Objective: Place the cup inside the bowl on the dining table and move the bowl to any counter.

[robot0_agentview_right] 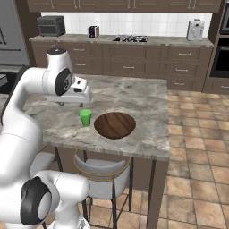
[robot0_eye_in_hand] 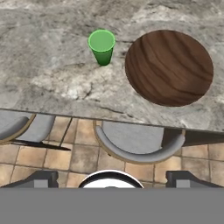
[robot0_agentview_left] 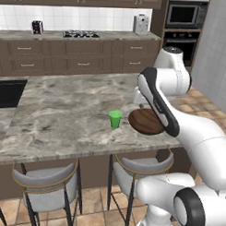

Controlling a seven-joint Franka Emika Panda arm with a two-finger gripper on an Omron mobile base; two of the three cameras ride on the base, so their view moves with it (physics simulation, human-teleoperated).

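Your tool (robot0_eye_in_hand: pixel 109 177), jaws spread wide and empty, hangs back over the stools beyond the counter's (robot0_eye_in_hand: pixel 48 83) near edge, so the upright cup (robot0_eye_in_hand: pixel 102 46) lies ahead, just beside the bowl (robot0_eye_in_hand: pixel 169 66).

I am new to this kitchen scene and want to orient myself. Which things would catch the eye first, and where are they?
The small bright green cup stands out most, upright on the grey-beige veined marble dining table near its front edge. Right beside it, apart from it, lies the wide shallow dark brown wooden bowl. The white arm's open tool hovers above the table, holding nothing.
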